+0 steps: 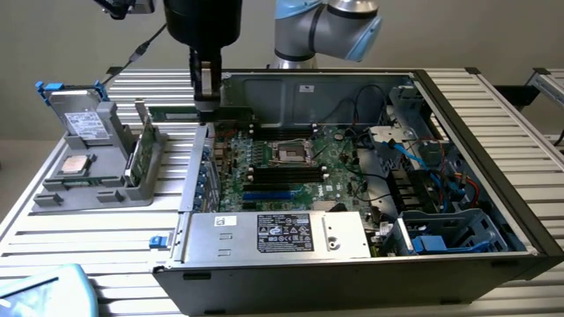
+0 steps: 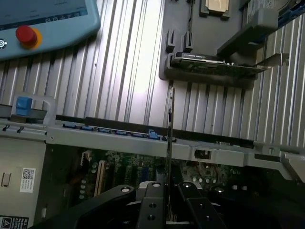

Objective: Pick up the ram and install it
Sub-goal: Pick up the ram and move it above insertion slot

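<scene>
My gripper (image 1: 206, 105) hangs over the left wall of the open computer case (image 1: 490, 153), shut on the ram (image 1: 174, 113). The ram is a narrow green stick held level, with most of its length reaching toward the exterior view's left, above the gap between case and parts holder. In the wrist view the ram (image 2: 171, 119) is edge-on, a thin dark line running out from between the black fingers (image 2: 151, 200) of the gripper (image 2: 169, 191), across the case edge. Black memory slots (image 1: 284, 175) lie on the motherboard (image 1: 304, 158) inside the case, below and to the right.
A grey parts holder (image 1: 62, 198) left of the case carries a silver processor chip (image 1: 75, 165), an upright green card with a metal bracket (image 1: 142, 153) and a drive (image 1: 84, 124). The power supply (image 1: 277, 232) fills the case's front left. A teach pendant (image 1: 39, 292) lies front left.
</scene>
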Controlling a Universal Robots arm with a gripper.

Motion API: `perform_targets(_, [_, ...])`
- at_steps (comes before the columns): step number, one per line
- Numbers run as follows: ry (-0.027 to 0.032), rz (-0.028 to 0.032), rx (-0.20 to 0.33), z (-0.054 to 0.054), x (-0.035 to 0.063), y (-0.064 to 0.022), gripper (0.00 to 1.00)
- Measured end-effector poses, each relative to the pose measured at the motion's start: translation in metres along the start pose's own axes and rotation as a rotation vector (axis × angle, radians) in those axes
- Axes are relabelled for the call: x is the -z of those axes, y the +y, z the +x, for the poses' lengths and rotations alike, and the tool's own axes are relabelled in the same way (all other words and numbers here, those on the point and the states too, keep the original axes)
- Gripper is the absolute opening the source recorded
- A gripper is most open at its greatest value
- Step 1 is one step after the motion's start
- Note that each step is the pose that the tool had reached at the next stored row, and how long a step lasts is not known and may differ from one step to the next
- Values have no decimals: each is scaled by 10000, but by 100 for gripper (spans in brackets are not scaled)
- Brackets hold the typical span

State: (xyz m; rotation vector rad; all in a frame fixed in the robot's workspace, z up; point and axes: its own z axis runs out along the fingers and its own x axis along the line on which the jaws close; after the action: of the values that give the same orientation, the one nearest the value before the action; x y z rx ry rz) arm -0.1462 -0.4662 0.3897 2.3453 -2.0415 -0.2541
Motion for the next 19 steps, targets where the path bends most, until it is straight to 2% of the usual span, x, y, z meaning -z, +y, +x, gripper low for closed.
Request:
perform_targets(12, [-188, -5, 23, 82, 75, -520, 15])
perform_targets(17, [-300, 9, 40, 113, 106, -745, 15])
perform_targets(19, [-317, 9, 41, 124, 116, -835, 15])
